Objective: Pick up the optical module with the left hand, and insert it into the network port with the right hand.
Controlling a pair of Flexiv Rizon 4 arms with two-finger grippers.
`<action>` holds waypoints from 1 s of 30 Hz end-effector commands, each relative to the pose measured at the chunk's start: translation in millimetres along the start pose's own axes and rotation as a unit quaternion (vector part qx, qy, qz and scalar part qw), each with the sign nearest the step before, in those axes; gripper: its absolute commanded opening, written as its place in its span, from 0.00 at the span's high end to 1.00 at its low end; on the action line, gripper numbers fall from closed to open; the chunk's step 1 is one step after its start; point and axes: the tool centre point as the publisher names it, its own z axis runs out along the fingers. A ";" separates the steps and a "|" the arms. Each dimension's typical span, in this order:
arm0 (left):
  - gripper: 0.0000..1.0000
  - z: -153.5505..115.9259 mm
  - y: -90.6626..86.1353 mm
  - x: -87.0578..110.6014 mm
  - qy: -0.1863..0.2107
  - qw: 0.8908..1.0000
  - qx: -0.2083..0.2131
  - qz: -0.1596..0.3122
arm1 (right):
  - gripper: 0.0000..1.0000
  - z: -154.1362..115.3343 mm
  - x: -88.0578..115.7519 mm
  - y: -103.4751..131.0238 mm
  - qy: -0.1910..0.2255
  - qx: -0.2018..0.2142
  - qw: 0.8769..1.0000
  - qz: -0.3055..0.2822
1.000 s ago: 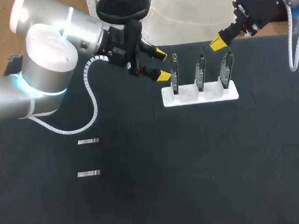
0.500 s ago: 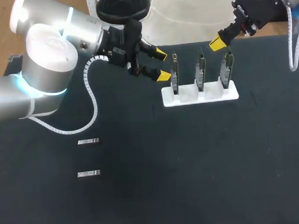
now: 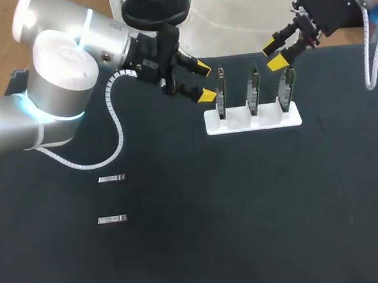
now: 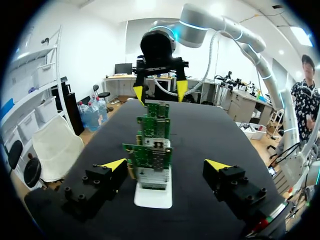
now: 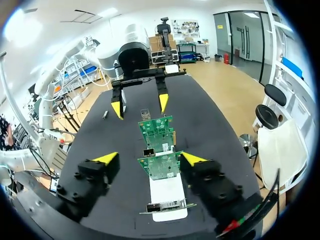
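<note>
Two small silver optical modules [image 3: 112, 179] [image 3: 112, 219] lie on the black table at the left. A white rack [image 3: 252, 119] holds three upright green network boards [image 3: 220, 94] [image 3: 253, 89] [image 3: 287, 84]. My left gripper [image 3: 204, 81] is open, level with the left-hand board, its fingers empty; in its wrist view that gripper [image 4: 165, 165] faces the row of boards [image 4: 150, 155] end on. My right gripper [image 3: 273, 54] is open just above and behind the right-hand board. In its own view the right gripper [image 5: 149, 159] stands over the boards [image 5: 160, 165] with nothing held.
The black table [image 3: 244, 208] stretches wide in front of the rack. My left arm's grey body and white coiled cable [image 3: 114, 120] fill the back left. One module [image 5: 105, 114] shows far off past my left gripper [image 5: 140, 105] in the right wrist view.
My right gripper has gone from shut to open in place above the right-hand board. The left arm, the rack and the modules on the table have not moved.
</note>
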 end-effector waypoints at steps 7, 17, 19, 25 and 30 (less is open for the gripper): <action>0.00 -64.3 -6.0 1.5 0.089 0.993 -0.060 0.054 | 0.00 0.4 0.1 1.3 0.000 0.002 1.000 0.000; 0.00 -125.5 -50.6 47.4 0.257 0.962 -0.074 0.064 | 0.00 0.4 0.1 1.3 0.000 0.002 1.000 0.000; 0.00 -136.5 -60.3 61.6 0.280 0.955 -0.078 0.054 | 0.00 0.4 0.1 1.3 0.000 0.002 1.000 0.000; 0.00 -169.1 -88.4 105.5 0.372 0.921 -0.103 0.050 | 0.00 0.4 0.1 1.3 0.000 0.002 1.000 0.000; 0.00 -184.8 -110.7 133.7 0.416 0.904 -0.093 0.041 | 0.00 0.4 0.1 1.3 0.000 0.002 1.000 0.000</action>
